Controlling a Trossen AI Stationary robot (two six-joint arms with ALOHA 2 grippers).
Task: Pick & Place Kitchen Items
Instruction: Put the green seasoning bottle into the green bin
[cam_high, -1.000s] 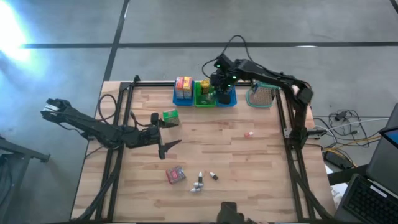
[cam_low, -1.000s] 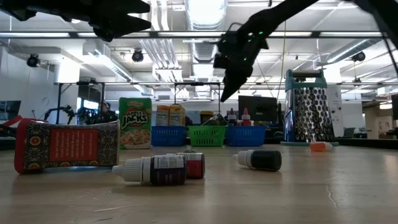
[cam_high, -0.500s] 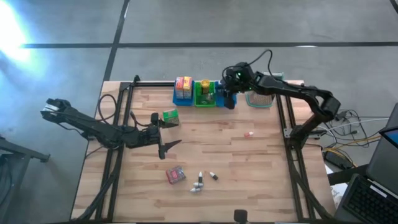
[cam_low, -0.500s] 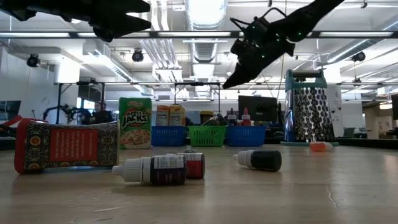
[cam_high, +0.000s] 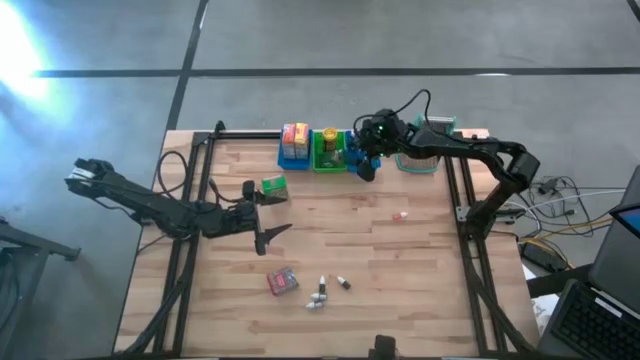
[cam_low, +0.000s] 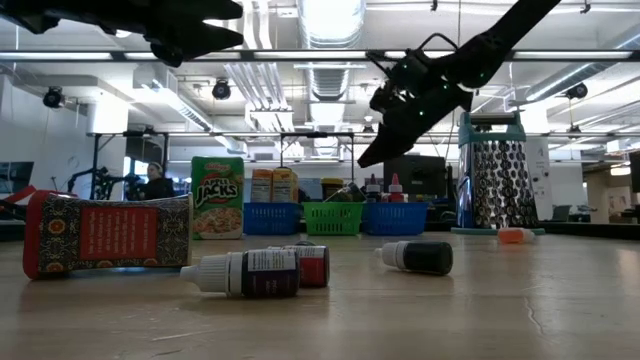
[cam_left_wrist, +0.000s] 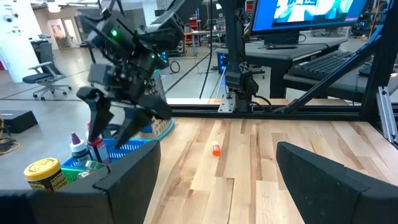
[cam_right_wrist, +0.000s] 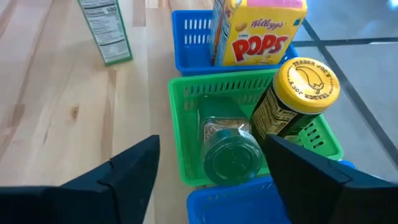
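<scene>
My right gripper (cam_high: 366, 168) hangs open and empty above the right blue bin, just beside the green bin (cam_high: 328, 160); it also shows in the left wrist view (cam_left_wrist: 115, 127). In the right wrist view the green bin (cam_right_wrist: 186, 118) holds a lying jar (cam_right_wrist: 229, 155) and a yellow-lidded can (cam_right_wrist: 298, 99), and a yellow Pops box (cam_right_wrist: 261, 31) stands in the blue bin behind it. On the table stand or lie a green cereal box (cam_high: 274, 187), a red-brown packet (cam_high: 283, 281), small bottles (cam_high: 320, 294) and a small orange bottle (cam_high: 400, 214). My left gripper (cam_high: 272, 238) is open and empty above mid-table.
Three bins in a row stand at the far edge: blue (cam_high: 294, 152), green, blue (cam_high: 350, 162). A metal grater with a teal handle (cam_high: 420, 155) stands to their right. Black frame rails (cam_high: 465, 210) run along the table's sides. Bare wood lies between the bins and the bottles.
My right gripper has opened wider and is still at the bins. It has tipped from pointing down to a slant. My left arm has kept still.
</scene>
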